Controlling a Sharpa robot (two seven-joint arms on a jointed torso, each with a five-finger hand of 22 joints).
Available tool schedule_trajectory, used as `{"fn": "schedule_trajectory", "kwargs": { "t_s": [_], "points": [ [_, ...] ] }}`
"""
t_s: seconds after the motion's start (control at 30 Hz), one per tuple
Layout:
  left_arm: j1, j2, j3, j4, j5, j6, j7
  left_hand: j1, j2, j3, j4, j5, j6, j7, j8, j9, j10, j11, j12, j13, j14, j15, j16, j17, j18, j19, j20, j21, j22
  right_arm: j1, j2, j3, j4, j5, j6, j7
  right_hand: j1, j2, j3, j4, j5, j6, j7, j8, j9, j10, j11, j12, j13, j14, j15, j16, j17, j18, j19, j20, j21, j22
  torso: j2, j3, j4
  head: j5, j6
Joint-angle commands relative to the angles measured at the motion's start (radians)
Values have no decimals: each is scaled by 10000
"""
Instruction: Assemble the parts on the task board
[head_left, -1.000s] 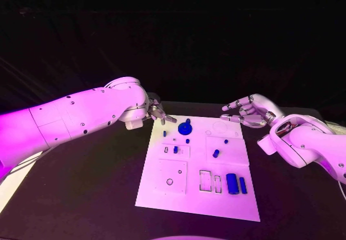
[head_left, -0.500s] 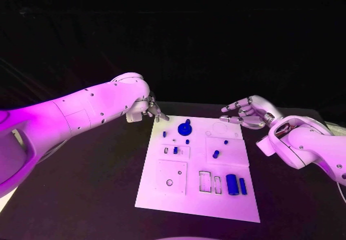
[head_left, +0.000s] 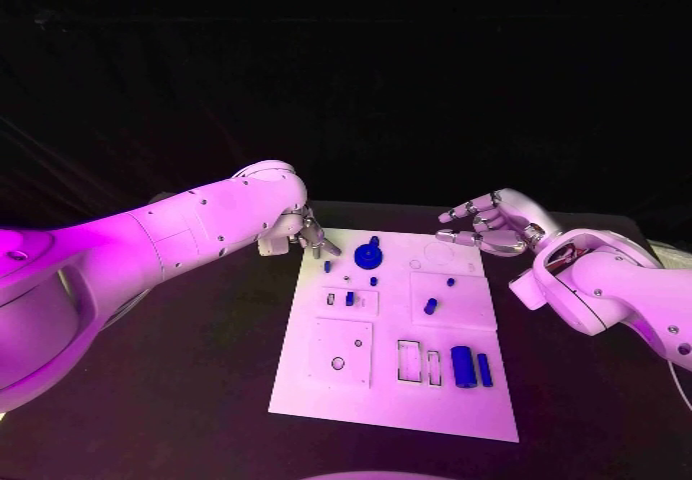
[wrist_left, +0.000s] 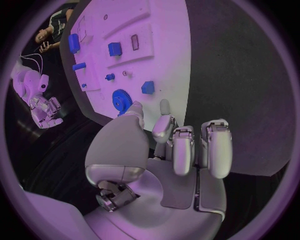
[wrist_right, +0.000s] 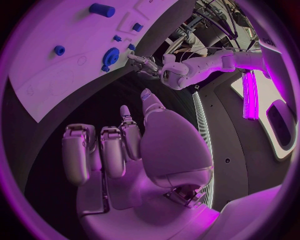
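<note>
Task board (head_left: 387, 400) with blue gear (wrist_left: 121, 99) beside left hand (wrist_left: 172, 150).

Black surface (head_left: 173, 400) with a white board (head_left: 447, 405)
The board lies flat in the surface's middle, its blue parts (head_left: 464, 366) on top

I count one board (head_left: 378, 400), one gear (head_left: 369, 258) and eight smaller blue parts on it: two long ones (head_left: 463, 366) at the near edge, six little ones (head_left: 430, 308) mid-board. Two hands (head_left: 310, 237), one per arm.
</note>
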Motion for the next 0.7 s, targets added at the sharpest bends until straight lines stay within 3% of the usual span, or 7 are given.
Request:
{"fn": "schedule_trajectory", "kwargs": {
  "t_s": [0.03, 0.7],
  "points": [
    [-8, 17, 1, -9, 79, 366, 199, -20, 110, -83, 14, -9, 84, -4, -19, -15, 14, 22, 82, 26, 1052, 28, 31, 2634, -57, 734, 65, -13, 1991, -10, 27, 0, -14, -79, 100, 41, -52, 77, -35, -5, 41, 81, 7, 10, 17, 4, -32, -30, 1044, 879, -39, -57, 1937, 53, 164, -38, -31, 699, -16, 11, 22, -7, -25],
    [-30, -84, -27, 114, 348, 662, 367, 289, 325, -78, -51, 19, 215, -50, -5, -71, 17, -20, 99, 26, 1052, -6, 31, 2634, -51, 725, 37, -31, 1975, -34, 76, 0, -61, -80, 118, 45, -62, 92, -43, 3, 50, 82, 7, 9, 17, 4, -32, -32, 1042, 878, -39, -62, 1928, 54, 162, -39, -34, 694, -15, 14, 8, 20, -46]
  ]
}}
